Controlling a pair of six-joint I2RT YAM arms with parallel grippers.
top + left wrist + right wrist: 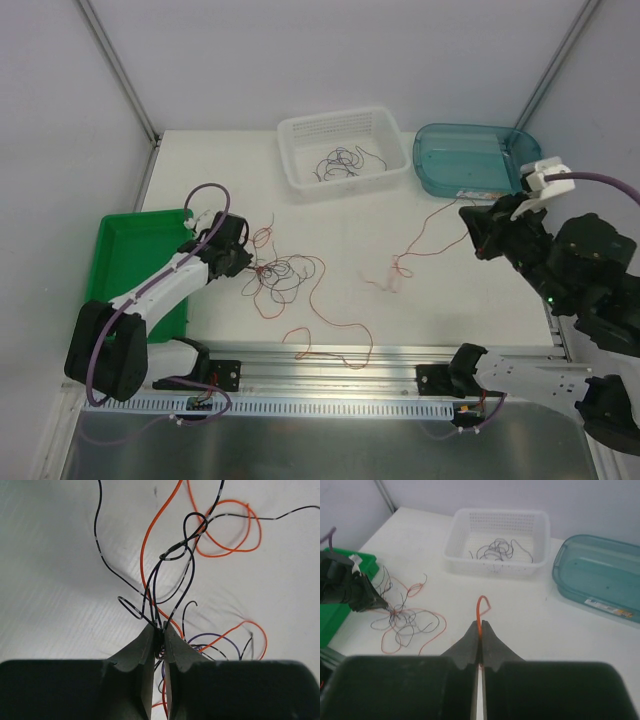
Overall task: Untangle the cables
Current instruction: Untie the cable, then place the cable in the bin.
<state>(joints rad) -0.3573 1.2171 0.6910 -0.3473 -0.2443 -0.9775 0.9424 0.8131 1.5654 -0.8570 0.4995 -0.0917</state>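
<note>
The left claw [159,629] is clenched on the near edge of the tangle of cables [285,275], with a bundle of black and orange strands pinched right between its tips. From the pinch the wires fan out away from it across the white bench [450,300] in loops and curls. The tangle lies just beside the green tray [125,245], and a long orange loop trails from it toward the near edge of the bench. The right claw [480,626] is clamped on a single orange strand [420,243], which rises from between its tips in a small arch in the wrist view. Seen from overhead, this strand runs from the claw on the right side down to a small curl hanging above the bench, with bare bench between that curl and the tangle. More black wires [342,163] lie inside the white basket [350,187] at the far side, which stands next to a teal tub [460,160]
</note>
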